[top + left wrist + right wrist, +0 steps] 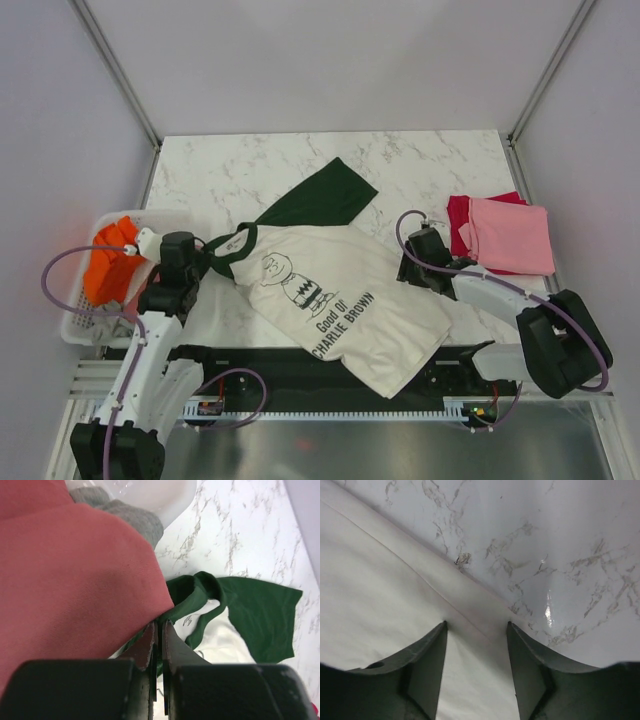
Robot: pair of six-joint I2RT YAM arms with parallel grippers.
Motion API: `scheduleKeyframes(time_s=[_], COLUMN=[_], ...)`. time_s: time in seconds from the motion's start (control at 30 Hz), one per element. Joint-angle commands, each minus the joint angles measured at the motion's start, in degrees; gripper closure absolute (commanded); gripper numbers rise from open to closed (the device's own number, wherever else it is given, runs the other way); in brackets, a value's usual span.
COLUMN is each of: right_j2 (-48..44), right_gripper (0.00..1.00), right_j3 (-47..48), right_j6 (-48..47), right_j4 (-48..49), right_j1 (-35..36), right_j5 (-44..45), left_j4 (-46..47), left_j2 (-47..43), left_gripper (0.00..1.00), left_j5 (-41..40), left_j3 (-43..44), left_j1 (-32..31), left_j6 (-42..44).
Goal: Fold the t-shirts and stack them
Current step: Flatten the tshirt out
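One cream t-shirt [340, 310] lies diagonal on the desk [250, 170], left claw [160, 624] pinched on its green collar [192, 592], right claw [476, 625] wide astride its opposite edge.

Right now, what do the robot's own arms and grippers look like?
Both the left arm and right arm have white shells with black joints and a looping lilac cable each. The left gripper and right gripper have dark, tapered fingers.

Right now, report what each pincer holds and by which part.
The left pincer is shut on the cream shirt at its green collar. The right pincer is open over the shirt's side edge, holding nothing.
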Motion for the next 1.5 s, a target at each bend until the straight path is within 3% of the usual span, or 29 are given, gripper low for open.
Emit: scheduleKeyframes(time_s=[0.0, 0.1, 0.17, 0.23, 0.27, 0.33, 0.57, 0.8, 0.9, 1.2, 1.47], right_j2=[1.2, 2.7, 3.3, 3.5, 3.5, 2.9, -1.8, -0.5, -0.2, -15.4, -21.3], right_gripper=[0.46, 0.51, 0.52, 0.46, 0.38, 0.31, 0.29, 0.29, 0.29, 0.23, 0.31], right_j3=[1.5, 3.3, 4.7, 5.7, 5.9, 5.8, 1.7, 0.4, 1.4, 1.9, 1.9], right_j6=[-1.5, -2.4, -2.9, -2.8, -2.7, -1.7, 3.9, 11.2, 11.3, 11.2, 21.6], right_j4=[1.5, 1.5, 1.6, 1.1, 0.5, -0.3, -1.3, 2.1, 3.7, -7.8, -28.0], right_j1=[-0.1, 0.0, 0.5, 2.1, 2.8, 5.0, 12.1, 24.4, 28.2, 28.1, 22.9], right_j5=[-2.7, -4.5, -5.9, -5.7, -5.3, -4.0, 0.0, 0.0, -1.2, 8.5, 22.0], left_j4=[-0.3, 0.1, 1.0, 1.2, 0.9, 0.0, 0.0, 0.2, 1.5, 10.6, 12.0], left_j2=[-1.6, -0.8, -0.4, 0.7, 1.1, 1.4, 2.5, 7.4, 11.4, 14.8, 21.7], left_gripper=[0.95, 0.90, 0.50, 0.16, 0.05, 0.00, 0.00, 0.00, 0.00, 0.01, 0.00], left_j5=[-4.8, -1.5, 0.9, 3.7, 4.5, 6.1, 11.1, 5.1, 6.1, 15.4, 17.7], left_j3=[1.2, 3.2, 4.7, 6.2, 7.9, 9.3, 13.2, 15.5, 16.4, 9.1, 6.8], left_j1=[0.4, 0.3, 0.3, 0.3, 0.3, 0.2, -3.4, -17.5, -21.4, -24.4, -24.8], left_j6=[-2.3, 0.3, 3.2, 6.2, 7.2, 8.6, 12.5, 12.8, 13.6, 15.6, 16.5])
